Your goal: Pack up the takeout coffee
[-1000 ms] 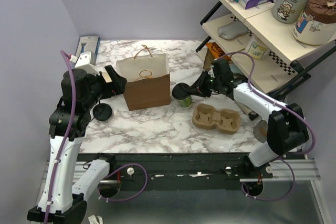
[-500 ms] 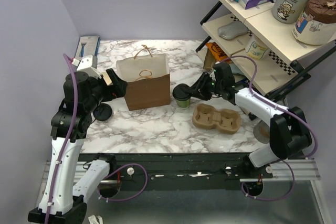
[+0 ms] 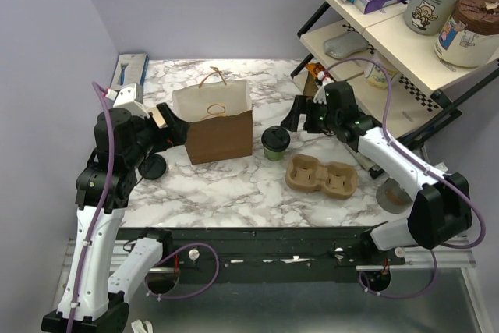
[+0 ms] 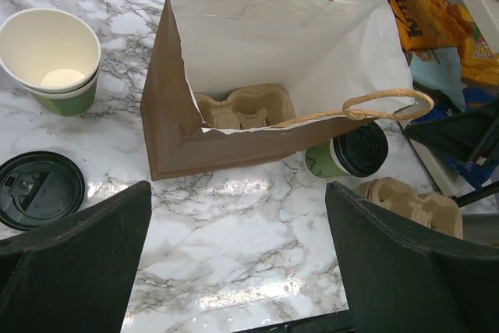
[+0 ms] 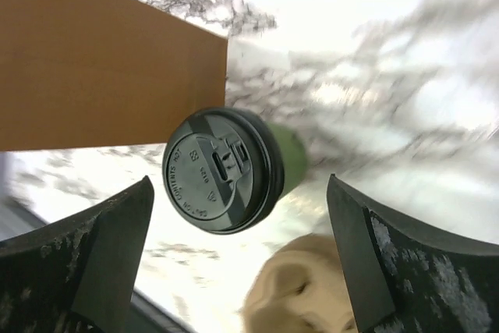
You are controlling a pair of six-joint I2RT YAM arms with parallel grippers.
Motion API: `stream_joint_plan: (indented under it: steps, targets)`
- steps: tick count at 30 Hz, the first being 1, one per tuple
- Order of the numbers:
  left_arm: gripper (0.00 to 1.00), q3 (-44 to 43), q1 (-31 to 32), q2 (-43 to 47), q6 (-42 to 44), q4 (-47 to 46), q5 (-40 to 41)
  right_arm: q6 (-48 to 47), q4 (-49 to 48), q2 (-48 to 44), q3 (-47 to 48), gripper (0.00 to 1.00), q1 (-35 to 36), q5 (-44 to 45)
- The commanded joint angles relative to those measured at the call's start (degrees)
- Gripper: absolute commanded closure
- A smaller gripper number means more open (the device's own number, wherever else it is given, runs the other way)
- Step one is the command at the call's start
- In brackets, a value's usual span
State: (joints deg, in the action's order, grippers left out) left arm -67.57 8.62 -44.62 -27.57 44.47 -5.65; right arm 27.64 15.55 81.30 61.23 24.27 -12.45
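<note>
Just beside paper bag (image 3: 218, 129), takeout coffee (image 3: 274, 141) upright, cup tray (image 3: 320, 176) near, left gripper (image 3: 168, 123) and right gripper (image 3: 300, 117) spread, empty.

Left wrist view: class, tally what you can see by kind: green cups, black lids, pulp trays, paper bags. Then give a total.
Green cups: 2 (lidded cup, open cup)
Black lids: 2 (fitted lid, loose lid)
Pulp trays: 2 (tray inside the bag, tray on the table)
Paper bags: 1 (brown bag)
Total: 7
</note>
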Motion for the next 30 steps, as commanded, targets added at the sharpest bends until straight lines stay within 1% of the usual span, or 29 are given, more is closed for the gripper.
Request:
stream_joint_plan:
  steps: [1,2,4,6,8,9,11,12,15,18,26,27,30]
  targets:
    - [0.01,0.77,-0.19,0.76,-1.08,0.79,0.55,-26.2,8.76,2.45,7.56,0.0,-0.19,-4.41]
    - [0.01,0.77,-0.19,0.68,-1.6,1.14,0.64,-27.01,12.19,6.55,12.98,0.0,-0.19,-5.56]
    - [0.01,0.86,-0.19,0.41,-1.96,1.93,0.9,-31.22,19.74,9.74,16.53,0.0,-0.19,-7.06]
    - [0.01,1.21,-0.19,0.5,-2.4,2.55,1.43,-32.64,20.83,11.16,17.08,0.03,-0.28,-6.45]
    - [0.01,1.3,-0.27,0.24,-2.49,3.52,2.83,-35.98,21.8,11.16,16.82,0.05,-0.19,-7.93]
    - [0.01,1.3,-0.19,0.06,-2.57,3.96,3.19,-36.94,21.98,11.34,16.64,0.08,-0.19,-8.29]
    - [0.01,1.56,-0.19,-0.2,-2.57,4.49,3.63,-38.97,22.07,11.69,16.46,0.1,-0.28,-8.21]
    - [0.01,1.74,-0.19,-0.2,-2.57,4.31,3.72,-39.06,21.63,12.13,16.64,0.13,-0.1,-7.42]
    - [0.01,1.74,-0.19,-0.29,-2.49,3.61,3.54,-38.8,21.45,13.01,17.25,0.18,0.42,-7.24]
    - [0.01,1.3,-0.19,-0.73,-2.14,3.34,3.54,-37.4,18.65,13.97,16.9,0.24,1.3,-6.53]
    - [0.01,0.69,-0.27,-0.64,-2.22,3.87,3.63,-33.53,16.62,16.26,19.62,0.25,2.62,-7.68]
    - [0.01,0.6,-0.19,-0.64,-2.22,4.05,3.72,-33.18,16.62,16.52,19.8,0.28,2.62,-7.24]
    - [0.01,0.6,-0.19,-0.47,-2.4,4.49,3.8,-31.33,16.97,17.4,19.98,0.31,2.71,-4.87]
